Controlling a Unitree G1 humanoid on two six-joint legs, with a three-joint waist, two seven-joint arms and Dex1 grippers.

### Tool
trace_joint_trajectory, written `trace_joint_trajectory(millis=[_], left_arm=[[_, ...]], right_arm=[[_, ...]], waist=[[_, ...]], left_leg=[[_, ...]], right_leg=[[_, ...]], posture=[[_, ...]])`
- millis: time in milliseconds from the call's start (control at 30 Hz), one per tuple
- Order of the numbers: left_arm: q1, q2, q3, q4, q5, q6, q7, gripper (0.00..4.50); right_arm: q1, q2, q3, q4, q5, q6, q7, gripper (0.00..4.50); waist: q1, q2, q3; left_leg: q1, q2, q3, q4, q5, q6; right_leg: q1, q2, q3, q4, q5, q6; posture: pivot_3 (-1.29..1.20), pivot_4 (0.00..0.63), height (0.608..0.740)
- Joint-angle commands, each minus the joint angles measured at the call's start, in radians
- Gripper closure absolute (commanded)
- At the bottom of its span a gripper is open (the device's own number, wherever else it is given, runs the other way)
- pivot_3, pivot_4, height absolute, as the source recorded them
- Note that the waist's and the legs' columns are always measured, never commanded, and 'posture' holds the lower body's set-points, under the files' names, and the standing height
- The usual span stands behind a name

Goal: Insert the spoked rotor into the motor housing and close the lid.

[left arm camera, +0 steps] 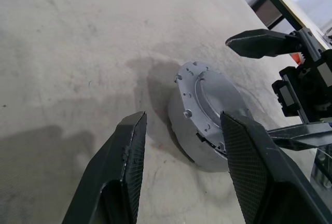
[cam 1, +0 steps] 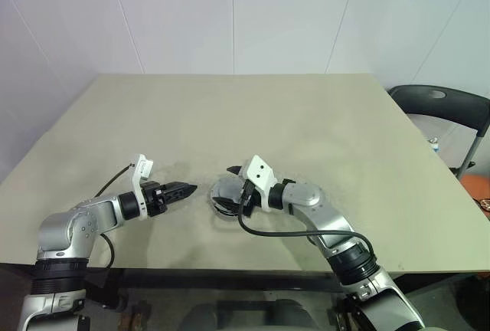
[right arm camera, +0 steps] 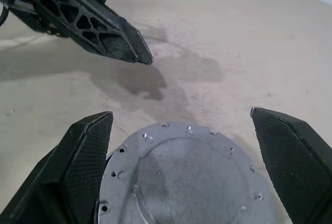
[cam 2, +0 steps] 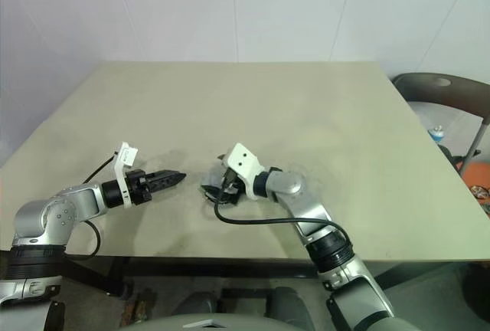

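Grey lid seated on the motor housing between our two hands

We see the lid (left arm camera: pixel 210 111), a flat round grey metal disc with a raised inner ring and small screw holes round its edge, covering the motor housing (left arm camera: pixel 181 136), a squat grey cylinder resting on the matte beige surface (cam 1: pixel 245 116), near its front edge. Our right hand (right arm camera: pixel 181 141) is released, its two black cross-hatched fingers (right arm camera: pixel 83 151) spread wide either side of the lid without touching it, reaching in from about 4 o'clock of the stack. Our left hand (cam 1: pixel 186 189) hovers just beside the stack at 9 o'clock, pointed fingertips parted and grasping nothing. A black cable (cam 1: pixel 264 231) loops beneath the right wrist. A dark chair (cam 1: pixel 444 113) stands off the surface at 2 o'clock.
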Motion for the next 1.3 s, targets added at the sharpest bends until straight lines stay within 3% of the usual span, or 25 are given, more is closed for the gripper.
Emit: trace_joint_trajectory(millis=[33, 700, 800, 867, 1300], left_arm=[[-0.006, -0.004, 0.019, -0.017, -0.011, -0.014, 0.006, 2.07], [0.007, -0.021, 0.017, -0.025, -0.01, -0.028, 0.022, 2.07], [0.01, -0.021, 0.018, -0.022, -0.008, -0.032, 0.022, 2.07], [0.007, -0.02, 0.021, -0.022, -0.01, -0.03, 0.025, 2.07], [0.008, -0.001, 0.014, -0.058, -0.032, -0.018, -0.006, 2.07]], right_arm=[[-0.015, 0.004, 0.001, 0.019, -0.003, -0.02, 0.0, 0.04], [-0.024, 0.009, 0.007, 0.069, -0.01, -0.016, 0.013, 0.04], [-0.019, 0.001, 0.01, 0.068, -0.018, -0.028, 0.017, 0.62], [-0.019, 0.0, 0.011, 0.069, -0.025, -0.025, 0.011, 1.23], [-0.072, -0.02, -0.049, 0.072, 0.042, -0.007, 0.065, 1.23]], waist=[[0.0, 0.0, 0.0], [0.0, 0.0, 0.0], [0.0, 0.0, 0.0], [-0.001, 0.0, 0.0], [-0.001, 0.0, 0.0]], left_leg=[[0.0, 0.0, 0.0, 0.0, 0.0, 0.0], [0.0, 0.0, 0.0, 0.0, 0.0, 0.0], [0.0, 0.0, 0.0, 0.0, 0.0, 0.0], [0.0, 0.0, 0.0, 0.0, 0.0, 0.0], [0.0, 0.0, 0.0, 0.0, 0.0, 0.0]], right_leg=[[0.0, 0.0, 0.0, 0.0, 0.0, 0.0], [0.0, 0.0, 0.0, 0.0, 0.0, 0.0], [0.0, 0.0, 0.0, 0.0, 0.0, 0.0], [0.0, 0.0, 0.0, 0.0, 0.0, 0.0], [0.0, 0.0, 0.0, 0.0, 0.0, 0.0]], posture=[[0.0, 0.0, 0.74], [0.0, 0.0, 0.74], [0.0, 0.0, 0.74], [0.0, 0.0, 0.74], [0.0, 0.0, 0.74]])
